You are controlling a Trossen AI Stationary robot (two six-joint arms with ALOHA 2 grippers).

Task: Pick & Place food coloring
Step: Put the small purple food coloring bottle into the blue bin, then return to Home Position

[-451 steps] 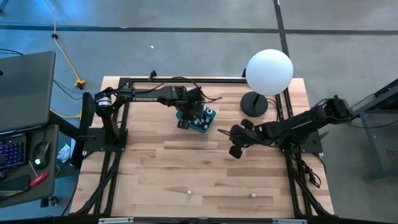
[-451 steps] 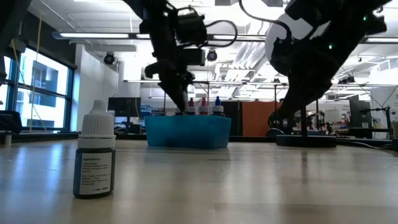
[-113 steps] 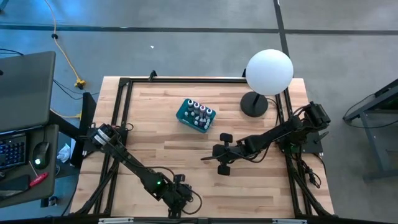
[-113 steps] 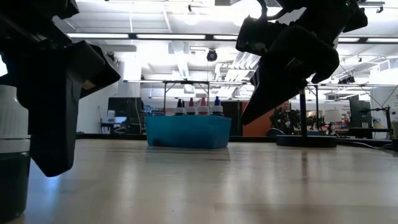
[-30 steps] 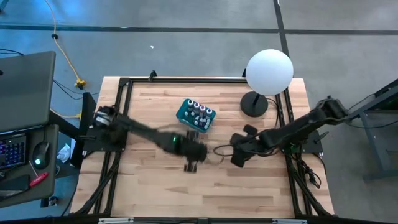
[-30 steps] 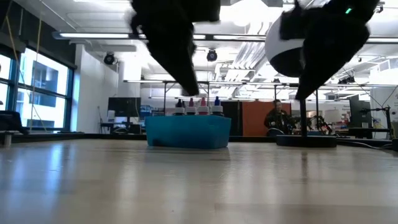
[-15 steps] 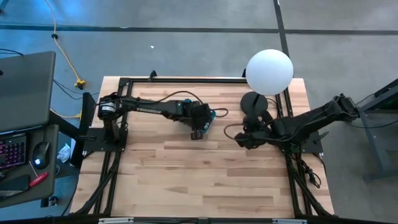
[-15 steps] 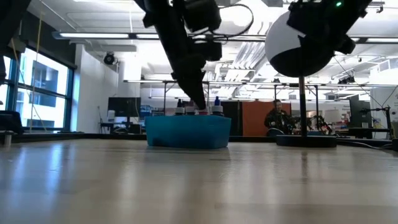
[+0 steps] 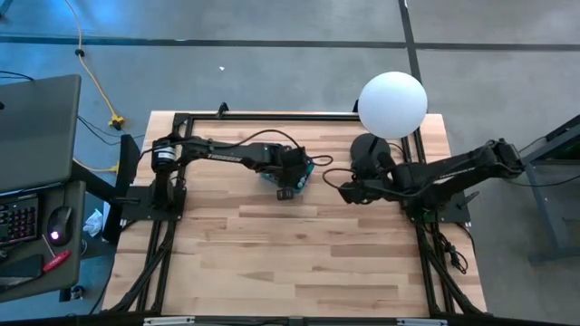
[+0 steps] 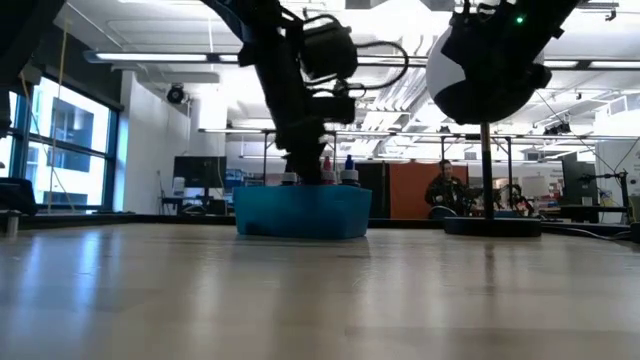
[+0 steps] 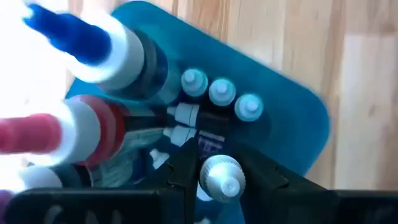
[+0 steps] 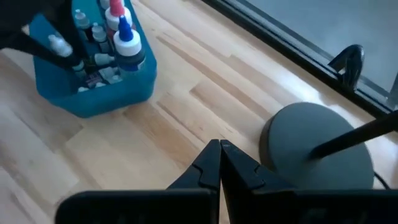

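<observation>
A teal box [image 9: 292, 167] stands on the table's far half and holds several white-capped food coloring bottles [image 11: 222, 92]. My left gripper [image 9: 288, 187] hangs over the box's near side, shut on one small white-capped bottle [image 11: 222, 176]. In the low view it reaches down to the box rim [image 10: 303, 192]. My right gripper [image 9: 348, 190] is shut on nothing, clear of the table between the box and the lamp base [image 9: 370, 152]. Its closed fingertips [image 12: 221, 163] show in the right wrist view. My left gripper pinches the small bottle between its two fingers [image 11: 186, 168], one on each side of the upper end by the white cap [image 11: 219, 167]. The fingers slant steeply down from above. The bottle stands cap up over the box; its lower end is hidden.
A white globe lamp [image 9: 392, 104] stands on a dark round base at the far right, close to my right arm. A black frame [image 9: 272, 116] runs around the table edges. Bare wood [image 9: 290, 263] fills the near half of the table.
My left gripper has swung from the table's middle toward the far edge, carrying the bottle, and now hangs over the teal box's near side. My right gripper, still shut, has drawn back toward the far edge and the lamp base, rising and rolling as it went.
</observation>
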